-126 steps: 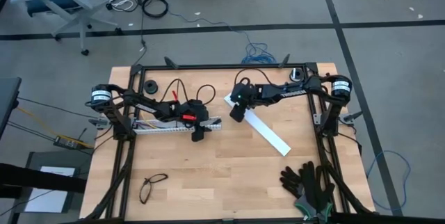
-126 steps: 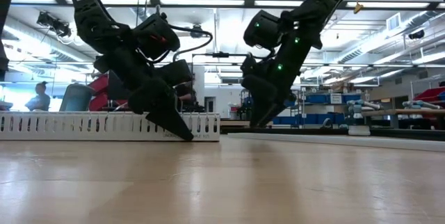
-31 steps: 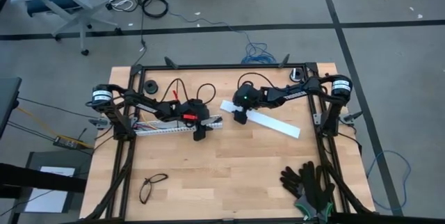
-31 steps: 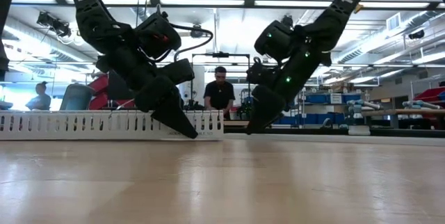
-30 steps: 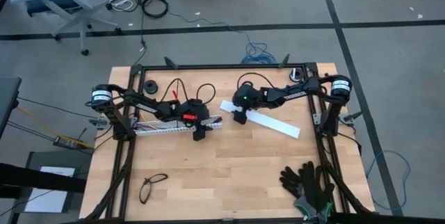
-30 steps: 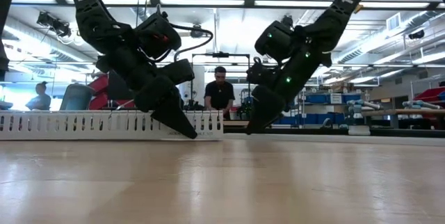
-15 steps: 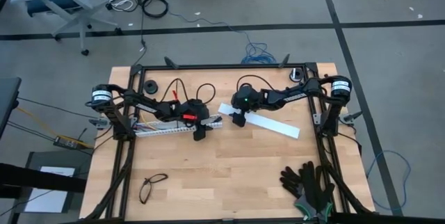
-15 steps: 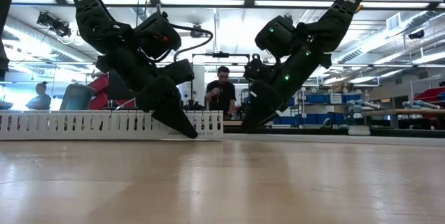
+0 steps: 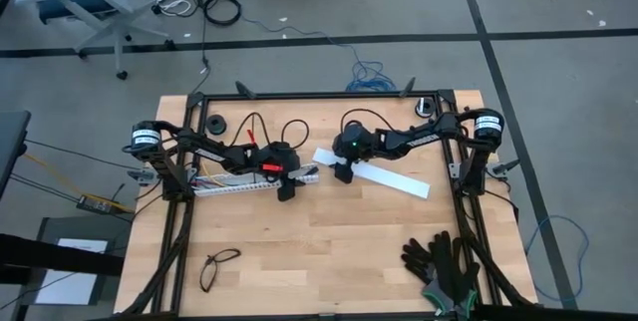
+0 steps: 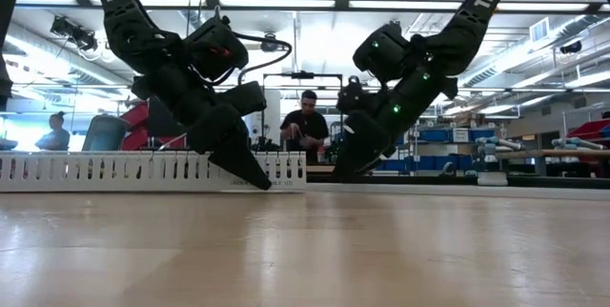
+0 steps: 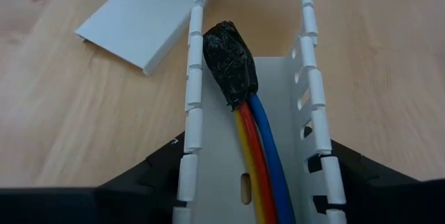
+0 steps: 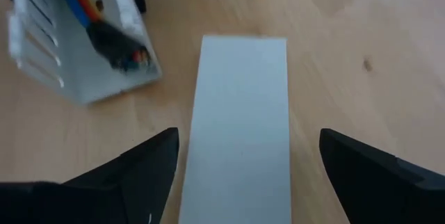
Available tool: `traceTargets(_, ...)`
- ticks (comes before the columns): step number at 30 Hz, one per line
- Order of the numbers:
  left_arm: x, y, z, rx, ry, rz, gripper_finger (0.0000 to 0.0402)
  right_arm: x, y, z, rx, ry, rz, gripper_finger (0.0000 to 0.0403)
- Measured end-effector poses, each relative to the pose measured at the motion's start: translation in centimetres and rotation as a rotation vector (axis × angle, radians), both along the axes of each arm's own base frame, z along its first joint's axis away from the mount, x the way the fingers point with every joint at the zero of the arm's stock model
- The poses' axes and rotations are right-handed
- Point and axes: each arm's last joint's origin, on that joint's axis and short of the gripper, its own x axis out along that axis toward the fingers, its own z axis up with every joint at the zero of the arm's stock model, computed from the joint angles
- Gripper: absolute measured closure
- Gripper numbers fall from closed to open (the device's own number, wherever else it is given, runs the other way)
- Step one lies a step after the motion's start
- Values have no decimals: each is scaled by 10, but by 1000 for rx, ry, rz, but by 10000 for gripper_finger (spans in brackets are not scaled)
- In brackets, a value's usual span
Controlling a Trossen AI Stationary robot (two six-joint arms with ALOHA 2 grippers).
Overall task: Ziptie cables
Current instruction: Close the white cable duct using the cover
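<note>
Left wrist view shows you where the cables (image 11: pixel 259 151) are: a blue, red and yellow bundle lies lengthwise in the slotted white cable duct (image 11: pixel 306 113), ending in a black-taped tip (image 11: pixel 229 60) just short of the duct's open end. Note that the left gripper (image 9: pixel 286 189) straddles that duct end, one finger outside each slotted wall, and holds it there. In the high view, the duct runs along the table (image 9: pixel 299 251) under the left arm.

Check the right gripper (image 12: pixel 236 165) next: its fingers stand wide on either side of the flat white cover strip (image 12: pixel 240 126), and you cannot tell whether they touch the strip's edges. The strip's near end lies just beside the duct's open end, slightly angled to it.

Judge progress as partial. The cables are laid in the duct; the cover is not yet on. No ziptie is visible in any view, so treat fastening as outstanding.
</note>
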Motion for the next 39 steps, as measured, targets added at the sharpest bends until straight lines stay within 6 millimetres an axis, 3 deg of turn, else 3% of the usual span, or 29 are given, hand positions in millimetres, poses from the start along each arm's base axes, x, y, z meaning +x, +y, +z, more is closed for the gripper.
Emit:
traceTargets(10, 0, 0, 0, 3, -1, 4, 183, -12, 4, -13, -18, 45, -23, 88)
traceTargets(20, 0, 0, 0, 3, 0, 5, 183, -17, 5, -16, -17, 43, -27, 201)
traceTargets(30, -1, 0, -1, 1, 15, 5, 183, -17, 6, -17, -21, 34, -13, 180)
traceTargets(39, -3, 0, -2, 3, 48, 3, 182, -17, 6, -17, -26, 34, -5, 202)
